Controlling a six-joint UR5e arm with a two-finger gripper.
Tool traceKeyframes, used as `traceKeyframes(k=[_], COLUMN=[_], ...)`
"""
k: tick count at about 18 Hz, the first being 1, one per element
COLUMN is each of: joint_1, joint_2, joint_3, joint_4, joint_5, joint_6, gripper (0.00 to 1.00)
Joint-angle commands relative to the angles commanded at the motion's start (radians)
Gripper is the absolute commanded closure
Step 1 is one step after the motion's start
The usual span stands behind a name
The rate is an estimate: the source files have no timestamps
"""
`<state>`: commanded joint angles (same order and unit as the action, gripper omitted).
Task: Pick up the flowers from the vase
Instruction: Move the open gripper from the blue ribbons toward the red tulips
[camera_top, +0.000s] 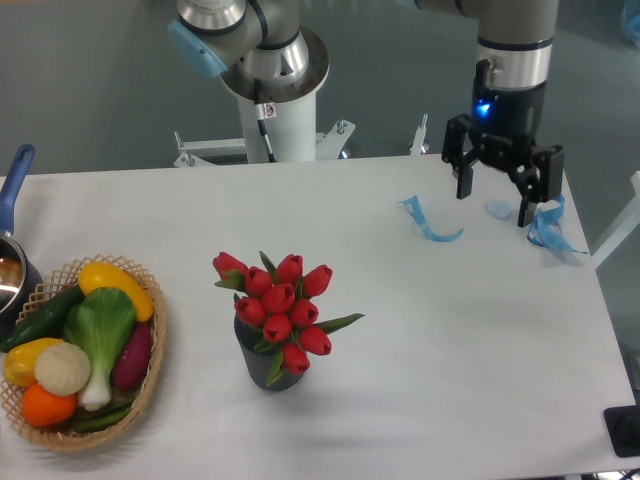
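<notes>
1. Jaws apart, empty; gripper (494, 188) hanging over far right of table (450, 330), well apart from flowers (280, 305).
2. Flowers upright in vase (262, 368), mid-table, untouched.
3. Left to do: approach, grasp, lift. Nothing done yet.

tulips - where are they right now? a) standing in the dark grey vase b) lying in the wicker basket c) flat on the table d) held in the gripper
a: the red tulips stand in the dark grey vase, while the open gripper hangs far off, holding nothing.
</notes>
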<state>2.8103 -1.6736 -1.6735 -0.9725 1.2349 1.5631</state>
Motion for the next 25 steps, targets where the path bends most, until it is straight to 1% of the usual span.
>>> traceKeyframes(k=[2, 4, 6, 10, 12, 14, 16, 18, 20, 23, 25], joint_1=[-0.002, -0.006, -0.024, -0.072, -0.078, -0.078, -0.080, -0.081, -0.097, -0.121, -0.133], joint_2=[0.005, 0.015, 0.031, 0.034, 0.034, 0.034, 0.031, 0.020, 0.006, -0.003, -0.027], joint_3=[-0.021, -0.057, -0.077, -0.086, -0.092, -0.120, -0.137, -0.149, -0.158, -0.216, -0.224], joint_4=[0.000, 0.000, 0.000, 0.002, 0.002, 0.006, 0.037, 0.052, 0.054, 0.055, 0.055], joint_5=[-0.005, -0.006, -0.008, -0.028, -0.078, -0.145, -0.245, -0.336, -0.402, -0.445, -0.465], joint_6=[-0.002, -0.002, -0.006, -0.072, -0.092, -0.150, -0.193, -0.193, -0.198, -0.222, -0.238], gripper=[0.00, 0.00, 0.00, 0.00, 0.00, 0.00, 0.00, 0.00, 0.00, 0.00, 0.00])
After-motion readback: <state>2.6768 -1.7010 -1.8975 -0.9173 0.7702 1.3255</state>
